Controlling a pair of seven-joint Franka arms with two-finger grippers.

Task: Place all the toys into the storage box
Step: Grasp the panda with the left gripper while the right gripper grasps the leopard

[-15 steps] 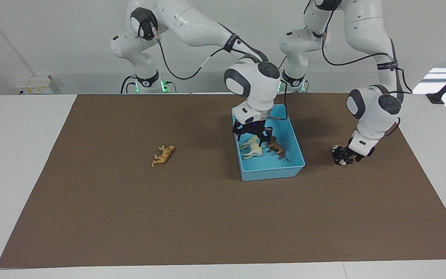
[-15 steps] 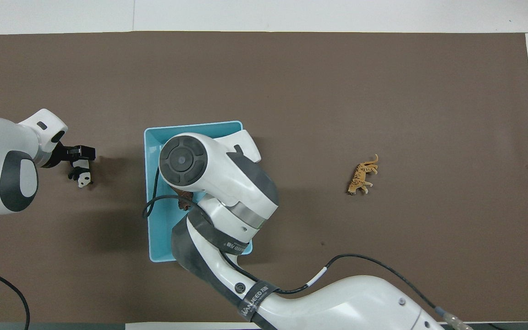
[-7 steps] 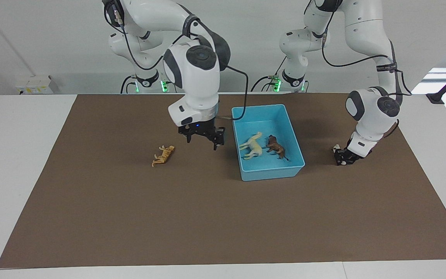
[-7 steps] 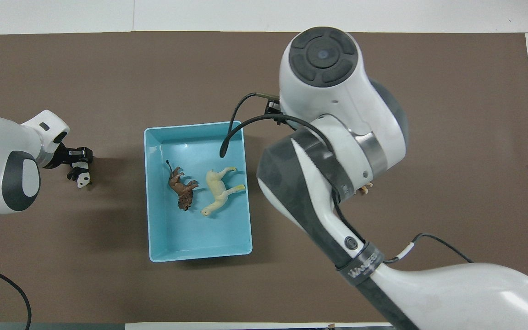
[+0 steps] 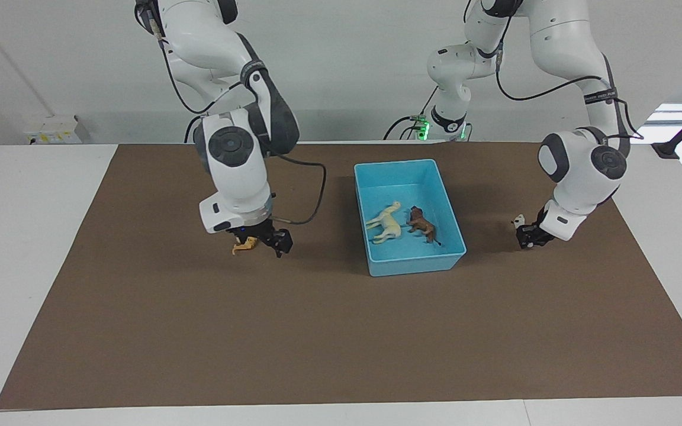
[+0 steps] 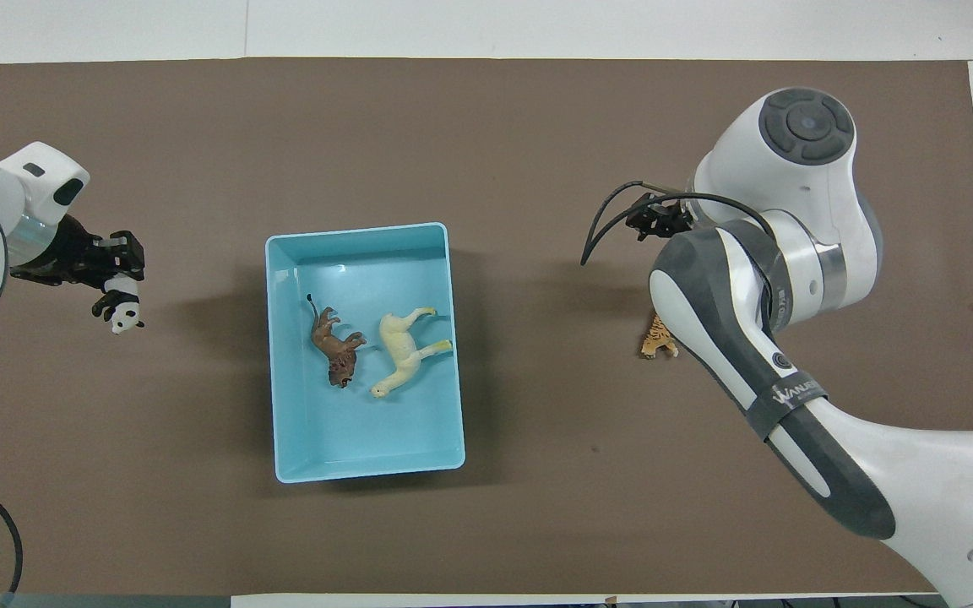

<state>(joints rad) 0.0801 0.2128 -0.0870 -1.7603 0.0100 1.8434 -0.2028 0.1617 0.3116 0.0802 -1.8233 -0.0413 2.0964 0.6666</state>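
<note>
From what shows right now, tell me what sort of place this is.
Probably a robotics lab bench: two white arms bolted at a white table, a brown paper mat taped flat, and a light blue plastic storage box for toy sorting.

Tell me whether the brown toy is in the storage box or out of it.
In. The brown toy lies on its side on the floor of the storage box, beside the cream toy.

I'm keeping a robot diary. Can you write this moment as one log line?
storage box: cream and brown toy inside | right gripper: near striped toy | left gripper: at panda
</note>
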